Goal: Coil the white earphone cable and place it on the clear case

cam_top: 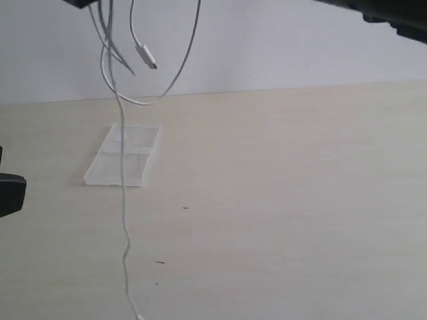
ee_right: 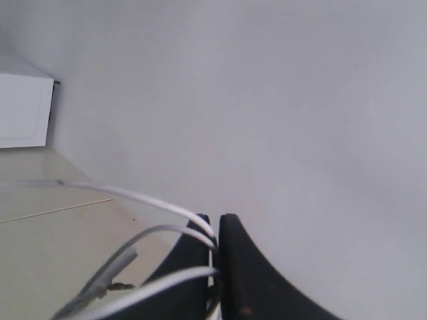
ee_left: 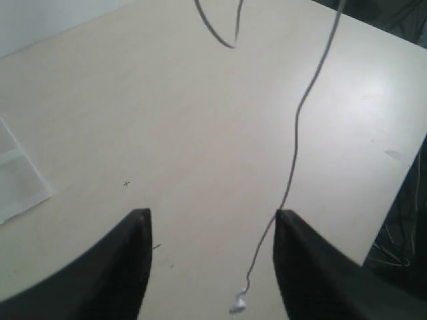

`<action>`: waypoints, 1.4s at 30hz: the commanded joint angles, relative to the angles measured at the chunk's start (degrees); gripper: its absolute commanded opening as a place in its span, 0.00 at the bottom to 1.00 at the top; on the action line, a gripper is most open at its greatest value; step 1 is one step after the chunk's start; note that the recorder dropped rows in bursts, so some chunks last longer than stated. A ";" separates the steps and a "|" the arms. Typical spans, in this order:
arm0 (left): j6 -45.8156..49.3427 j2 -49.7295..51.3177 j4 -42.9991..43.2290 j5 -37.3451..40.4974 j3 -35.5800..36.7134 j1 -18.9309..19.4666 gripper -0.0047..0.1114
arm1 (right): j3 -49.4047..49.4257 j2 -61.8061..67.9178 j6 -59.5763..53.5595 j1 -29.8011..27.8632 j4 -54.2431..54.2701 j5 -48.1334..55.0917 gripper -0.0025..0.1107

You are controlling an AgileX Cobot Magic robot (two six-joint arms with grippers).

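Above the pale surface (cam_top: 300, 200), with the clear case (cam_top: 123, 163) near its far-left corner, the white earphone cable (cam_top: 122, 200) hangs pinched in the right fingers (ee_right: 247, 280), seemingly half-coiled; the spread left fingers (ee_left: 320, 280) should gather its tail next.

you are looking at a smooth, glossy white earphone cable (cam_top: 123, 213) dangling over a smooth, pale wood-look table (cam_top: 300, 200) and a clear plastic case (cam_top: 107, 170).

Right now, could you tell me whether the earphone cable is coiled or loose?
Hanging loose: the white earphone cable droops in open loops from the shut right gripper, one strand trailing toward the table.
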 commanded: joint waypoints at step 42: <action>31.35 24.74 -27.69 -4.29 -0.46 -0.01 0.69 | -1.35 -1.08 3.34 0.18 -1.02 4.91 0.02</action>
